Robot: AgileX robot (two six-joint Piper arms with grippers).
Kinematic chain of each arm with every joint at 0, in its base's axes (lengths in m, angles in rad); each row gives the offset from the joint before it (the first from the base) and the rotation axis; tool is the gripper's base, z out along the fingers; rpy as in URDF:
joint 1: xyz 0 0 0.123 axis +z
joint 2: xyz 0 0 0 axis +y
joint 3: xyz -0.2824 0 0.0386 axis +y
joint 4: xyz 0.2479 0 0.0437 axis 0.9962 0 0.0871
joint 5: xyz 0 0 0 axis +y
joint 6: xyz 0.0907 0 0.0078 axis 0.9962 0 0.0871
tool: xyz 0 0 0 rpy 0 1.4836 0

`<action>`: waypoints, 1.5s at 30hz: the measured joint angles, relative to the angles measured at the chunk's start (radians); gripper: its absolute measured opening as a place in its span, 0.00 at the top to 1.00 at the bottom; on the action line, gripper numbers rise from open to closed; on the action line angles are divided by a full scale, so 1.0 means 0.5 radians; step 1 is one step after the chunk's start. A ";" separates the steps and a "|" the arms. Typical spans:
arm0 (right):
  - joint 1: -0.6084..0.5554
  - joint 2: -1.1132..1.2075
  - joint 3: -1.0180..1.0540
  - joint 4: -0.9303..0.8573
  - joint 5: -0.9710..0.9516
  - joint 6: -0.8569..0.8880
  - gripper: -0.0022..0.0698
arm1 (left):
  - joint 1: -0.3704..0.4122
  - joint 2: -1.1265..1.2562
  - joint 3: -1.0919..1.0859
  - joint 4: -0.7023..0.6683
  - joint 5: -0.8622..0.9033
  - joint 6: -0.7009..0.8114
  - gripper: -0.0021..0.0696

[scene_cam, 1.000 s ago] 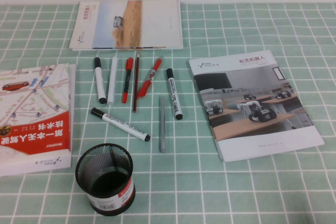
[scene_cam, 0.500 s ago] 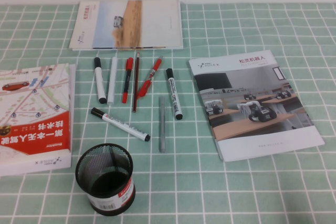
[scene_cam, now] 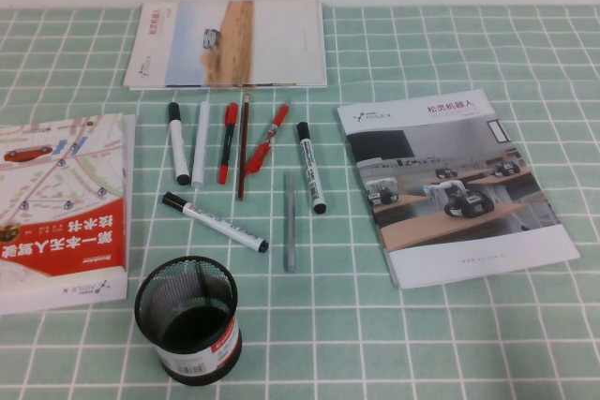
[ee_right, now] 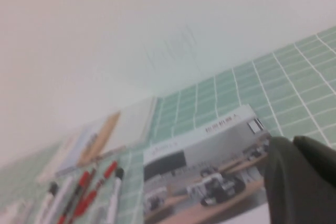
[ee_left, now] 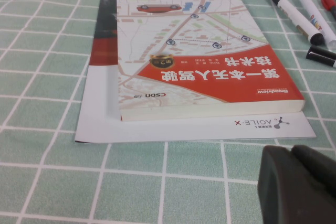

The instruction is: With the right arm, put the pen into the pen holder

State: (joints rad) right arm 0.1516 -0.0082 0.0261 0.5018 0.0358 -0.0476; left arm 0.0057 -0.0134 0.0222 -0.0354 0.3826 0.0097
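— Leftmost, by the red book [scene_cam: 61, 208], what's the left gripper [ee_left: 299, 184] doing?
— Parked low; can't tell its jaws. Pen holder [scene_cam: 187, 318] stands near front, grey pen [scene_cam: 290, 222] lying right of it, untouched.
— And the right gripper [ee_right: 302, 179]?
— Off in front of the brochure [scene_cam: 455, 185], jaws unclear too. I'd descend squarely over the pen's middle, clear of the marker [scene_cam: 215, 222]

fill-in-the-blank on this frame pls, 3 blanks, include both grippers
1. The grey pen lies flat on the ____.
2. The pen holder is made of black wire ____.
3. In the high view, neither the left gripper nor the right gripper is ____.

Missing words: tablecloth; mesh; visible
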 joint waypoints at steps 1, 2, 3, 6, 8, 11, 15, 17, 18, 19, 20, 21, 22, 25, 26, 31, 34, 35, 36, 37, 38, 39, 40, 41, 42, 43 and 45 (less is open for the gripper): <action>0.000 0.000 0.000 0.045 -0.026 0.000 1.00 | 0.000 0.000 0.000 0.000 0.000 0.000 0.98; 0.000 0.000 0.000 0.105 -0.051 0.000 1.00 | 0.000 0.000 0.000 0.000 0.000 0.000 0.98; 0.000 0.000 0.000 0.151 -0.055 0.000 1.00 | 0.000 0.000 0.000 0.000 0.000 0.000 0.98; 0.000 0.010 -0.014 0.366 0.000 0.000 1.00 | 0.000 0.000 0.000 0.000 0.000 0.000 0.98; 0.000 0.089 -0.096 0.466 0.100 0.000 1.00 | 0.000 0.000 0.000 0.000 0.000 0.000 0.98; 0.000 0.357 -0.322 0.499 0.359 0.000 1.00 | 0.000 0.000 0.000 0.000 0.000 0.000 0.98; 0.000 0.791 -0.668 0.368 0.811 0.000 1.00 | 0.000 0.000 0.000 0.000 0.000 0.000 0.98; 0.000 1.040 -0.860 0.266 1.050 0.000 1.00 | 0.000 0.000 0.000 0.000 0.000 0.000 0.98; 0.000 1.139 -0.949 0.227 1.146 -0.003 1.00 | 0.000 0.000 0.000 0.000 0.000 0.000 0.98; 0.000 1.238 -1.017 0.188 1.217 -0.013 1.00 | 0.000 0.000 0.000 0.000 0.000 0.000 0.98; 0.000 1.385 -1.116 0.142 1.305 -0.029 1.00 | 0.000 0.000 0.000 0.000 0.000 0.000 0.98; 0.000 1.479 -1.180 0.119 1.356 -0.056 1.00 | 0.000 0.000 0.000 0.000 0.000 0.000 0.98; 0.000 1.591 -1.258 0.100 1.403 -0.083 1.00 | 0.000 0.000 0.000 0.000 0.000 0.000 0.98; 0.000 1.898 -1.467 0.071 1.486 -0.129 1.00 | 0.000 0.000 0.000 0.000 0.000 0.000 0.98; 0.009 1.991 -1.538 0.055 1.503 -0.137 1.00 | 0.000 0.000 0.000 0.000 0.000 0.000 0.98; 0.257 2.418 -1.884 -0.098 1.521 -0.061 1.00 | 0.000 0.000 0.000 0.000 0.000 0.000 0.98; 0.484 2.713 -2.110 -0.292 1.543 0.095 1.00 | 0.000 0.000 0.000 0.000 0.000 0.000 0.98; 0.560 2.814 -2.198 -0.352 1.561 0.123 1.00 | 0.000 0.000 0.000 0.000 0.000 0.000 0.98; 0.617 2.894 -2.290 -0.403 1.577 0.145 1.00 | 0.000 0.000 0.000 0.000 0.000 0.000 0.98; 0.681 2.993 -2.387 -0.443 1.598 0.164 1.00 | 0.000 0.000 0.000 0.000 0.000 0.000 0.98; 0.739 3.091 -2.488 -0.481 1.625 0.171 1.00 | 0.000 0.000 0.000 0.000 0.000 0.000 0.98; 0.792 3.169 -2.573 -0.506 1.662 0.171 1.00 | 0.000 0.000 0.000 0.000 0.000 0.000 0.98; 0.838 3.266 -2.682 -0.525 1.707 0.154 1.00 | 0.000 0.000 0.000 0.000 0.000 0.000 0.98; 0.879 3.361 -2.794 -0.540 1.763 0.124 1.00 | 0.000 0.000 0.000 0.000 0.000 0.000 0.98; 0.907 3.454 -2.884 -0.548 1.806 0.082 1.00 | 0.000 0.000 0.000 0.000 0.000 0.000 0.98; 0.940 3.544 -2.999 -0.554 1.864 0.036 1.00 | 0.000 0.000 0.000 0.000 0.000 0.000 0.98; 0.985 3.700 -3.206 -0.562 1.959 -0.053 1.00 | 0.000 0.000 0.000 0.000 0.000 0.000 0.98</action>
State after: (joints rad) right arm 0.6442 1.8417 -1.5769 0.2209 1.0152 -0.0739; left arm 0.0057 -0.0134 0.0222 -0.0354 0.3826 0.0097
